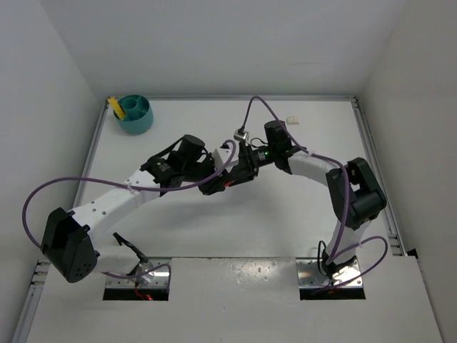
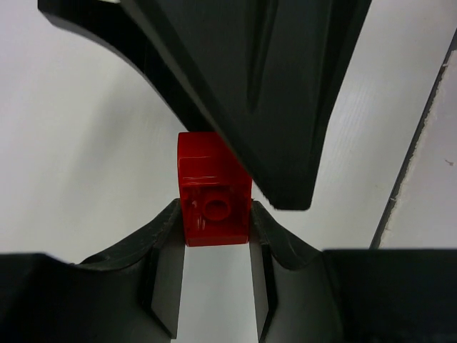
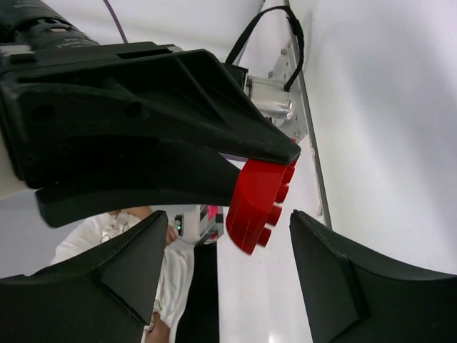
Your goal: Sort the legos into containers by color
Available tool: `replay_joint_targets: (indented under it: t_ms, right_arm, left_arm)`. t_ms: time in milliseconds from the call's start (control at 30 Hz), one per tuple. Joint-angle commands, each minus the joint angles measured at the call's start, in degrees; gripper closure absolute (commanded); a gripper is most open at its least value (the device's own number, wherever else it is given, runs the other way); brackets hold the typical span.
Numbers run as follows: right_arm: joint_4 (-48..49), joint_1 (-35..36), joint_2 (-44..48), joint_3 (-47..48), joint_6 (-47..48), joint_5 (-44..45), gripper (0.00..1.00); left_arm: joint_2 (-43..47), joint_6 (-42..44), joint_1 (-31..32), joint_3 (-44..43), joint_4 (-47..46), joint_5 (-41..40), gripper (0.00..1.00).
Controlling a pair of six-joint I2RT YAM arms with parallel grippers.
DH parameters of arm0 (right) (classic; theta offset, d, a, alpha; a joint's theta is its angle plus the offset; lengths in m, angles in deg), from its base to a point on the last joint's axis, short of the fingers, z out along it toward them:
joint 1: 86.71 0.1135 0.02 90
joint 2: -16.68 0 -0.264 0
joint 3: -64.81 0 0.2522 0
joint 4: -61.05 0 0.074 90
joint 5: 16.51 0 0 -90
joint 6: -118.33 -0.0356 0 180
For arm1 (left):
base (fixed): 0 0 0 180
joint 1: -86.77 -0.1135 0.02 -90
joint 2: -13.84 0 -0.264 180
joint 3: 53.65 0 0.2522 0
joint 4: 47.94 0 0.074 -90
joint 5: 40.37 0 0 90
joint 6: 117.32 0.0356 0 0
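My left tool (image 2: 214,213) was clenched on the red brick (image 2: 213,187), pinching it at the fingertips over the middle of the desk (image 1: 285,221). My right tool (image 3: 228,223) met it nose to nose, jaws spread, one finger on each side of it with a gap on both. The bowl (image 1: 136,114) sat at the far left corner, well apart.
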State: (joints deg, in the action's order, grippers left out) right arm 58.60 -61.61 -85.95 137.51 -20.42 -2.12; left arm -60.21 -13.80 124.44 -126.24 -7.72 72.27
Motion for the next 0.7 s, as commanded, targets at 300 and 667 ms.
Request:
replay_joint_targets:
  t_ms: [300,667]
  right_arm:
    - [1.16,1.79,-3.1,2.59,1.91,-0.15,0.78]
    - [3.54,-0.93,0.66,3.82,3.49,-4.09,0.98]
  left_arm:
    - [-0.58,0.81,2.41,-3.22,-1.5,-0.84,0.88]
    - [0.56,-10.51,-6.1,-6.73,0.17,7.14,0.04]
